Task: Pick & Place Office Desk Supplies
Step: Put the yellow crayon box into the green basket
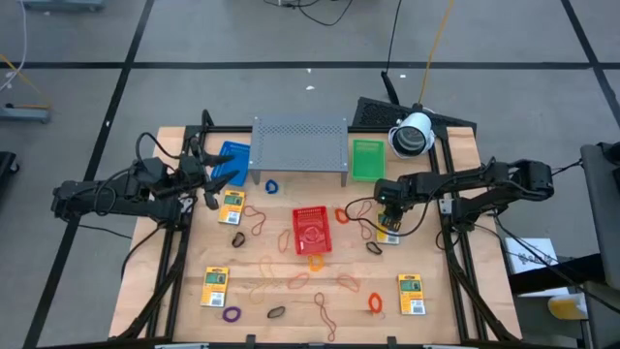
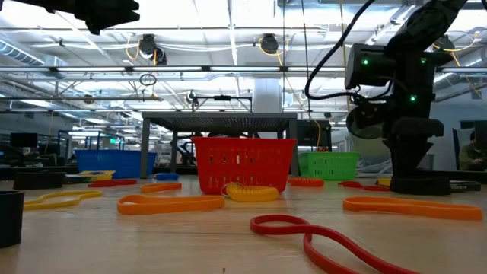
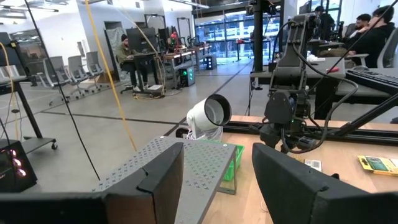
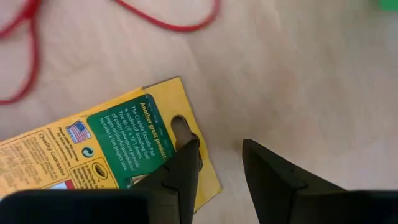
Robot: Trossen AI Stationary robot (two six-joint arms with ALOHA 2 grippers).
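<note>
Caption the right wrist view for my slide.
Right gripper down at the edge of a yellow-and-green packet on the wooden table.

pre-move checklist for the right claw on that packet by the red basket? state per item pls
1. Right claw is down over the yellow-and-green packet: ok.
2. Packet between the fingers: not ok. One finger sits on the packet's edge, the other is over bare table.
3. Packet gripped: cannot tell; it looks flat on the wood.
4. Red rubber band clear of the claw: ok, it lies apart from the fingers.
5. Red basket unobstructed as a drop spot: ok, open from above.
6. Left claw out of the way: ok, open and raised near the blue basket at the table's far left.
</note>
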